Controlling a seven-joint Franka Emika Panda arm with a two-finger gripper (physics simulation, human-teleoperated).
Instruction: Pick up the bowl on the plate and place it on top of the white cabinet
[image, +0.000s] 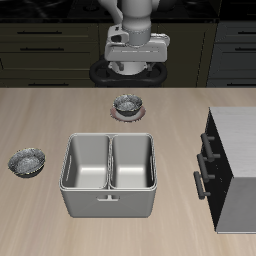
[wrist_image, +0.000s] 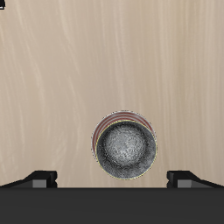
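My tool hangs above the counter, fingers apart, gripping nothing. Wrist view: bowl sits on plate, only the rim peeking out. Exterior view alone shows white cabinet, metal basin, second bowl.

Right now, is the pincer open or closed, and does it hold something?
Pincer: open, holding nothing; it hangs above the bowl, which sits on the plate.
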